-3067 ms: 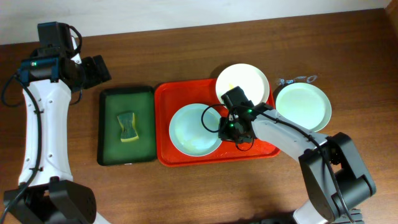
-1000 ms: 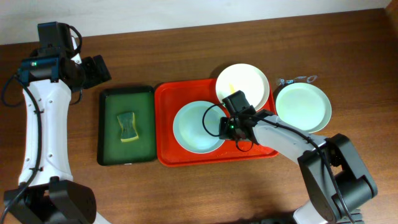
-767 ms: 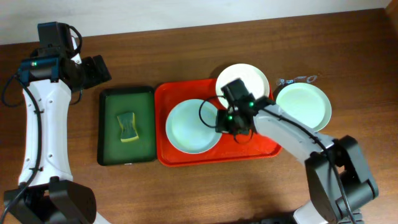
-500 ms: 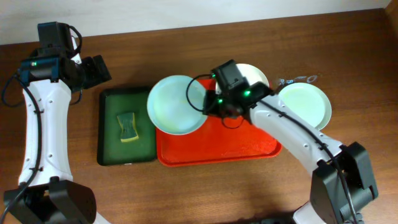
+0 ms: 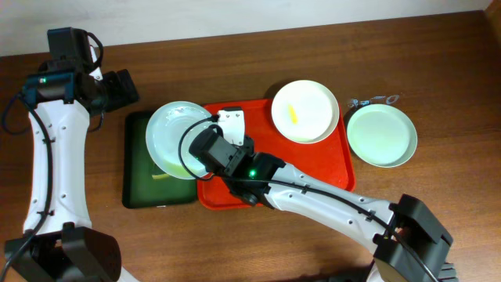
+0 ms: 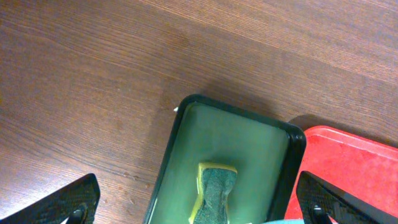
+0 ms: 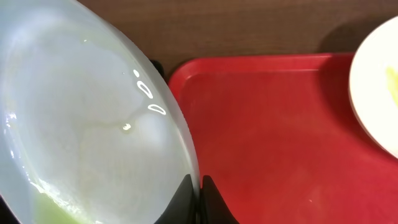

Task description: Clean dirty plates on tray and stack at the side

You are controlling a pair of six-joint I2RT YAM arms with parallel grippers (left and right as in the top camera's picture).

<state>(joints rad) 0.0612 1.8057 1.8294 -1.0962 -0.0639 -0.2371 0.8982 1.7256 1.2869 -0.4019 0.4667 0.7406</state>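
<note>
The pale blue round shallow plate (image 5: 174, 135) is pinched by its rim in the closed right gripper (image 7: 199, 186) above the dark green rectangular tray (image 5: 137, 168) (beside the bright red plastic tray (image 5: 313, 160)), and the left gripper (image 5: 125, 88) is spread wide with nothing held.

Table (image 5: 274, 63) carries red tray (image 5: 313, 160), green tray (image 5: 135, 157), pale green plate (image 5: 381, 135)

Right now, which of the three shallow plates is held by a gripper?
The pale blue plate, its rim pinched by the right gripper. The cream-white plate lies on the red plastic tray, the pale green plate on the wooden table.
</note>
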